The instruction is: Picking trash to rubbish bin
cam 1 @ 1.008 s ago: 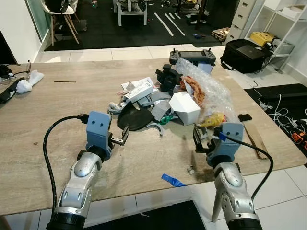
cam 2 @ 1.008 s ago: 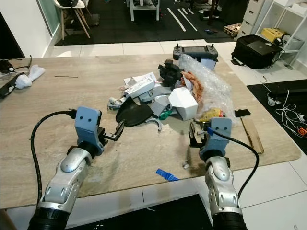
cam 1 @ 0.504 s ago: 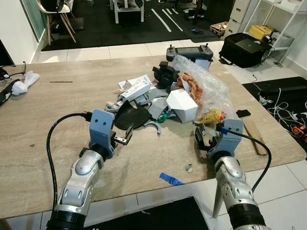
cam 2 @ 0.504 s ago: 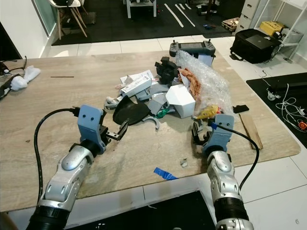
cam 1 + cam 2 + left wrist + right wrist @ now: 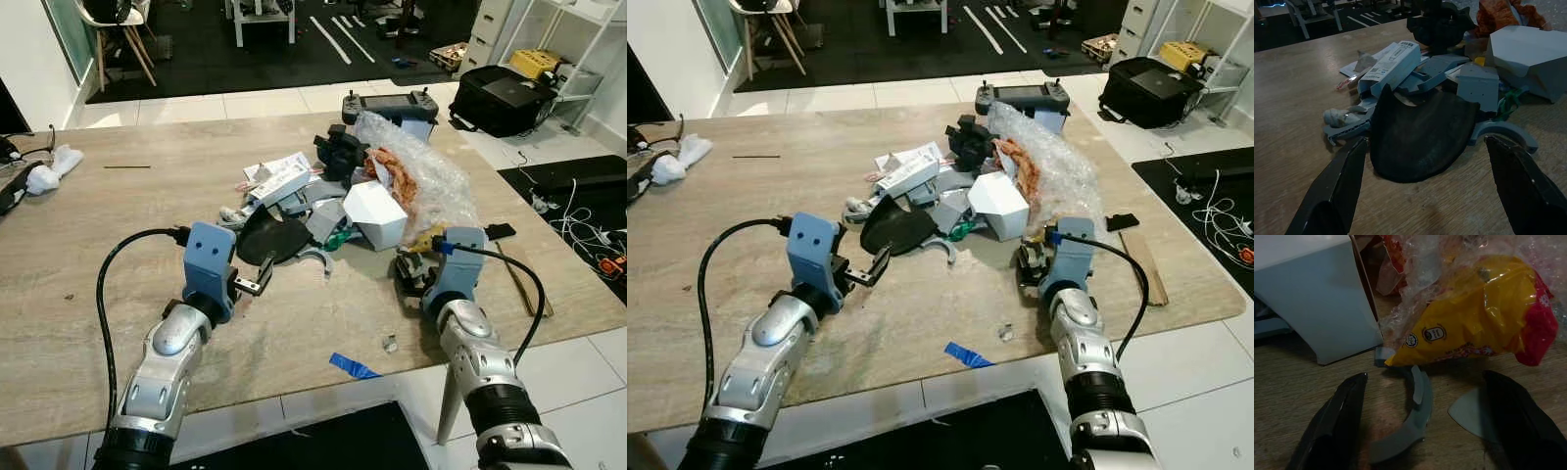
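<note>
1. The wooden bench (image 5: 118, 245) carries a heap of trash (image 5: 343, 196) toward its far right, in the same place as a second ago; the scene has only shifted a little with the camera.
2. Clear bubble wrap (image 5: 416, 171) forms the heap's right side, with a white box (image 5: 377, 215) just left of it and a black curved piece (image 5: 1420, 132) at the heap's near-left edge.
3. The right hand (image 5: 1418, 423) has come forward since a second ago and now sits at the near-right edge of the heap. Its fingers are spread wide on either side of a curved grey plastic strip (image 5: 1413, 416), just before a yellow and red snack wrapper (image 5: 1484, 328).
4. The left hand (image 5: 1425, 191) has barely moved. It hovers low, fingers apart, facing the black curved piece.
5. A blue tape scrap (image 5: 353, 367) lies near the bench's near edge, between the two arms.
</note>
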### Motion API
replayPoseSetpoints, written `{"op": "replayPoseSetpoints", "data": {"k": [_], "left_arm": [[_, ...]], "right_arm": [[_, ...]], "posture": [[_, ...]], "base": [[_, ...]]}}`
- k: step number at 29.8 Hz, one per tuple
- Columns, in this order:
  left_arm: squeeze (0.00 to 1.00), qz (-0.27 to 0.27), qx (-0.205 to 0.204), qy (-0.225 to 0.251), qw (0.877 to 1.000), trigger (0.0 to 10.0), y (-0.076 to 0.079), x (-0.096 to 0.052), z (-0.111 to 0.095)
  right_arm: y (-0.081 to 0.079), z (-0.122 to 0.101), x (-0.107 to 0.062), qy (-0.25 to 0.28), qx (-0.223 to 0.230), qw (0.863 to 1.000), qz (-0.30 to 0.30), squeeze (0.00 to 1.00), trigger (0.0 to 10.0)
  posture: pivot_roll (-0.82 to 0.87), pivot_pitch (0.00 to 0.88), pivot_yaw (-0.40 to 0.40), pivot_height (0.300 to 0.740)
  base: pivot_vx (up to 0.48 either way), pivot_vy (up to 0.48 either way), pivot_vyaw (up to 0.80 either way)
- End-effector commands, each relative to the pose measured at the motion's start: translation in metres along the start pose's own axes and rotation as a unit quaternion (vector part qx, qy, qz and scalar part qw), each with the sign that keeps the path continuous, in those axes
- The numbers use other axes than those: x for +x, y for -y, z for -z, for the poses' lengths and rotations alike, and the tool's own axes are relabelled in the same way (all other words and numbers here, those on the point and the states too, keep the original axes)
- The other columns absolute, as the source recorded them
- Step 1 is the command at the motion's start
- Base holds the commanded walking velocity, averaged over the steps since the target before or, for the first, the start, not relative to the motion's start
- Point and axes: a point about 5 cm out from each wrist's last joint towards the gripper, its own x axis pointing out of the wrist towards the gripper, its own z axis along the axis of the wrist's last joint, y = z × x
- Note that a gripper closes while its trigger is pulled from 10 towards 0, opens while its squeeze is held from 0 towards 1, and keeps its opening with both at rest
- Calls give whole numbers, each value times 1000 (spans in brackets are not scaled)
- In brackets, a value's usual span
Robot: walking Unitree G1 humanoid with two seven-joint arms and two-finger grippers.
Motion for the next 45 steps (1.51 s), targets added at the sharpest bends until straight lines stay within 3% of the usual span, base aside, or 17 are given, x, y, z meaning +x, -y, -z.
{"op": "replayPoseSetpoints", "data": {"k": [1,4,5,12,23,25,26,27,29,31,34,36,41,42,45], "left_arm": [[0,8,9,-12,1000,10000,-1,-1,3],[0,8,9,-12,1000,10000,-1,-1,3],[0,10,11,-12,1000,10000,0,-1,3],[0,13,13,-13,1000,10000,0,-1,3],[0,23,13,-13,1000,10000,0,-1,4],[0,36,6,-9,999,10000,2,-2,3],[0,50,-18,0,999,10000,4,-3,0],[0,70,-45,14,996,10000,7,-4,-4],[0,163,-85,49,982,10000,20,-11,-20],[0,228,-92,63,967,10000,29,-18,-29],[0,247,-87,61,963,10000,32,-20,-31],[0,316,-32,41,947,10000,47,-29,-30],[0,363,16,23,931,10000,59,-34,-26],[0,386,36,13,922,10000,66,-37,-24],[0,380,36,17,924,10000,66,-35,-26]], "right_arm": [[1,28,-4,-74,10,997,-1,0,4863],[0,28,-4,-76,9,997,0,0,4863],[-1,31,-5,-83,7,997,-1,0,0],[-4,33,-6,-88,11,996,-7,0,0],[-26,32,-13,-86,29,994,-59,0,0],[-32,32,-14,-82,34,994,-70,0,0],[-35,30,-14,-79,36,993,-75,0,0],[-38,29,-15,-76,38,993,-80,0,0],[-43,25,-16,-69,42,993,-91,0,0],[-47,24,-16,-66,45,992,-97,0,0],[-48,24,-17,-67,44,992,-100,0,0],[-50,26,-17,-70,42,991,-102,0,0],[-51,24,-18,-69,44,991,-103,0,0],[-52,22,-18,-67,45,991,-105,0,0],[-53,17,-17,-61,49,991,-106,0,0]], "posture": [[-54,153,23,740],[-54,153,23,740],[-54,153,23,740],[-54,153,23,740],[-54,150,23,740],[-54,150,23,740],[-53,146,24,740],[-56,146,24,740],[-57,146,22,740],[-53,144,19,740],[-53,144,19,740],[-52,143,19,740],[-54,142,18,740],[-55,139,25,740],[-56,140,20,740]], "base": [[0,0,0],[0,0,0],[0,0,0],[0,0,0],[0,0,0],[0,0,0],[0,0,0],[0,0,0],[0,0,0],[0,0,0],[0,0,0],[0,0,0],[0,0,0],[0,0,0],[0,0,0]]}}
